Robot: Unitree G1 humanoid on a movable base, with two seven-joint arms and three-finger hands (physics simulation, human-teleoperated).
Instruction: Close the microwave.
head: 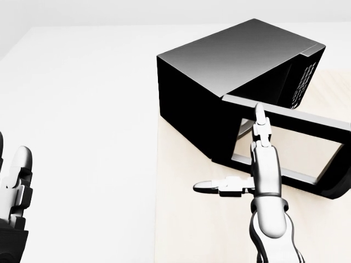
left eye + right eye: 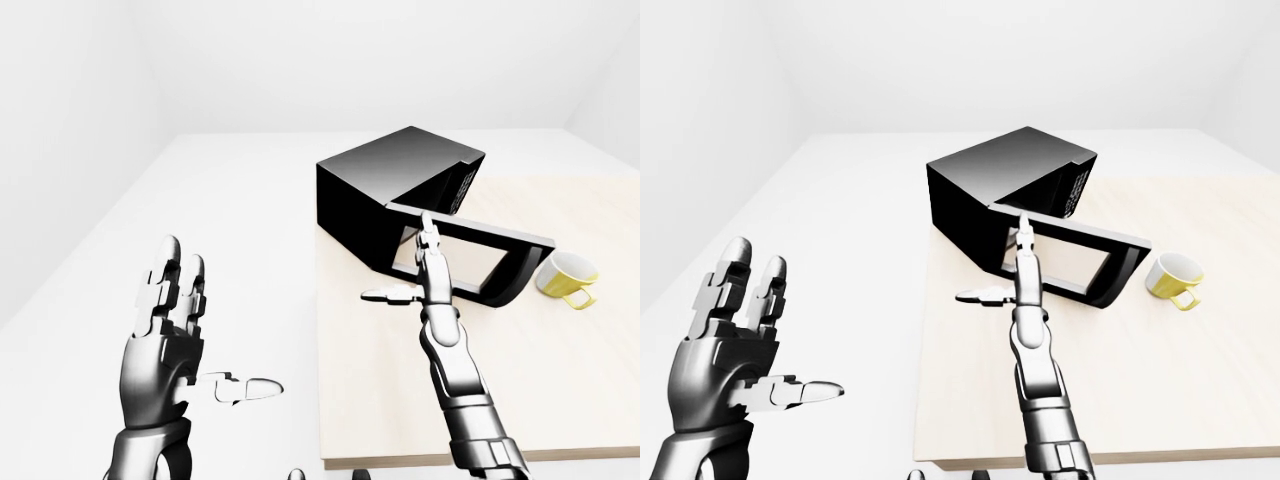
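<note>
A black microwave (image 1: 219, 60) stands on a pale wooden table (image 2: 380, 400), at that table's upper left corner in the head view. Its windowed door (image 1: 290, 118) hangs partly open, hinged at the left and reaching right across the tabletop. My right hand (image 1: 258, 159) is open, its long fingers (image 1: 260, 123) lying straight against the door's outer face near the hinge side and its thumb sticking out to the left. My left hand (image 2: 200, 340) is open too, raised over the white floor at the lower left of the left-eye view, far from the microwave.
A yellow-and-white mug (image 2: 566, 277) sits on the table just right of the door's free end. The table's left edge (image 2: 318, 350) runs down from the microwave. White floor and walls surround the table.
</note>
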